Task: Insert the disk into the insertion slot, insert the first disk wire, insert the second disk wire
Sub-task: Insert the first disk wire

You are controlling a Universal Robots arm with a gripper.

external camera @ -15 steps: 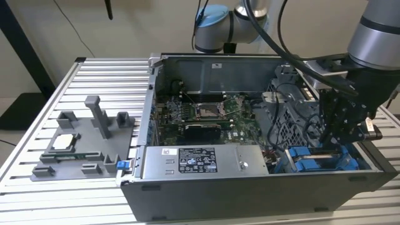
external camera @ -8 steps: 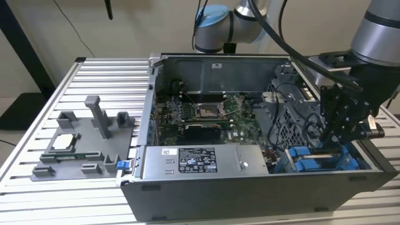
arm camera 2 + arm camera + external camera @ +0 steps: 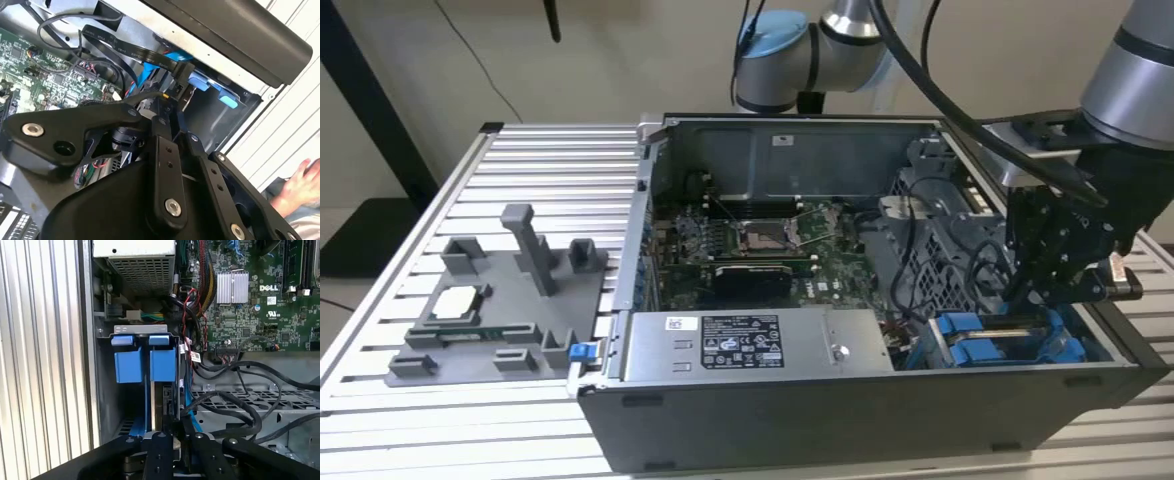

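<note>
The disk, in its blue carrier (image 3: 983, 338), stands on edge inside the insertion slot (image 3: 1091, 330) at the case's front corner on the exterior view's right. In the first wrist view the carrier's blue tabs (image 3: 162, 364) sit under the slot's grey metal rim (image 3: 144, 330). My gripper (image 3: 1041, 295) hangs directly over the slot with its fingers drawn together. In the second wrist view the gripper (image 3: 169, 99) pinches a disk wire whose black connector (image 3: 183, 70) is right at the slot's blue parts (image 3: 201, 83). The gripper (image 3: 172, 434) reaches toward the disk's edge.
Black and blue cables (image 3: 235, 405) loop beside the bay. The grey labelled power supply (image 3: 747, 345) lies next to it, with the motherboard (image 3: 761, 240) behind. A grey fixture (image 3: 494, 300) stands on the slatted table. A person's hand (image 3: 305, 177) is near the case.
</note>
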